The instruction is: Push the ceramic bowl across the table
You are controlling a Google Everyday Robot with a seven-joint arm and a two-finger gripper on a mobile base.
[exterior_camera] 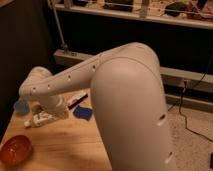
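The glossy orange-red ceramic bowl [15, 149] sits at the near left corner of the light-wood table [65, 145]. My white arm sweeps in from the right and bends down over the back left of the table. The gripper [60, 111] is at the arm's lower end, well above the table between a white tube and a blue item, mostly hidden by the arm. It is well behind and to the right of the bowl and does not touch it.
A pale-blue cup [21, 106] stands at the table's far left. A white tube [40, 119] lies beside it. A blue item [82, 113] and a dark pen-like item [77, 100] lie mid-table. Dark shelving and floor cables are behind and to the right.
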